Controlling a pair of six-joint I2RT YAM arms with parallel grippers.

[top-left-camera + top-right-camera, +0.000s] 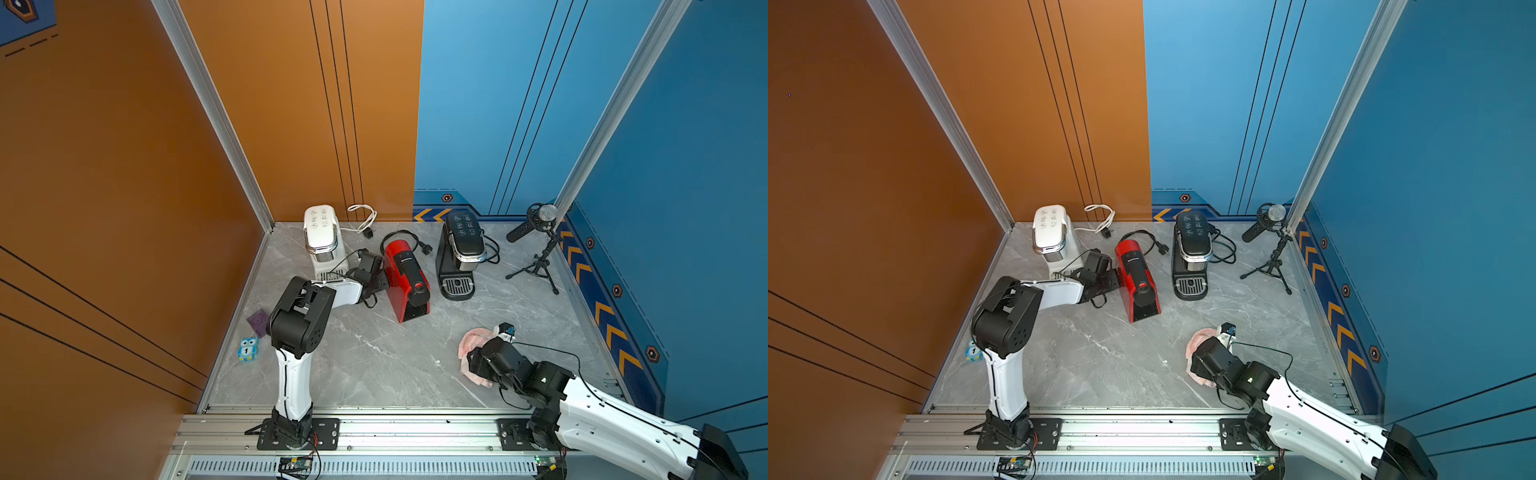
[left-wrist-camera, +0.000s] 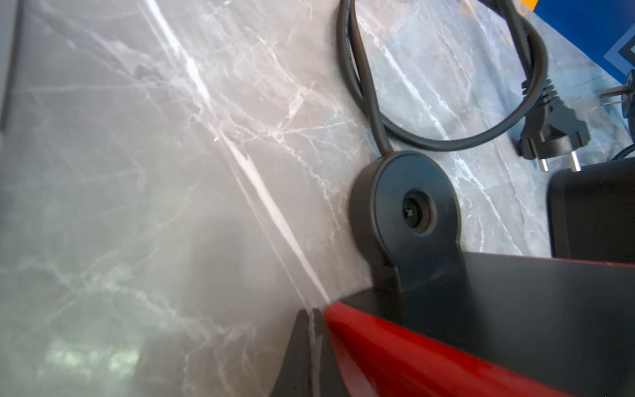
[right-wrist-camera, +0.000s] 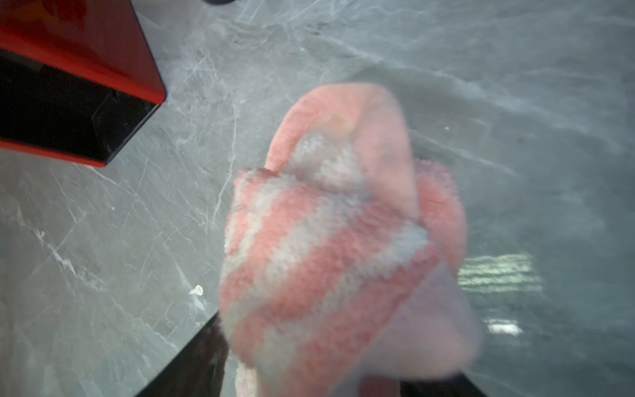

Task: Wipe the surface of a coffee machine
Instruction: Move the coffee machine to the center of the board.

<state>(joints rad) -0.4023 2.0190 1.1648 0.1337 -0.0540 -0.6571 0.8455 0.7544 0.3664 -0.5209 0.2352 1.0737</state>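
The left gripper (image 2: 310, 318) is held closed beside the red coffee machine (image 1: 405, 274), while the right gripper (image 1: 473, 359) is opening just above the striped cloth (image 3: 326, 247).

The grey marble table (image 1: 374, 353) carries 3 coffee machines along its back half. The white machine (image 1: 322, 237) is at 11, the red machine (image 1: 405, 278) at 12 nearer the centre, and the black machine (image 1: 459, 253) at 1. A white cord (image 1: 363, 216) lies coiled behind the white one, and a black cable (image 2: 446, 141) loops behind the red. A mic (image 1: 538, 257) on a tripod stands at 2. At 4 lies a pink striped cloth (image 1: 471, 340), partly hidden, with a small white scrap (image 1: 1165, 361) just beside it. At 8 sit a purple block (image 1: 257, 321) and a blue owl toy (image 1: 248, 350), close together near the edge.
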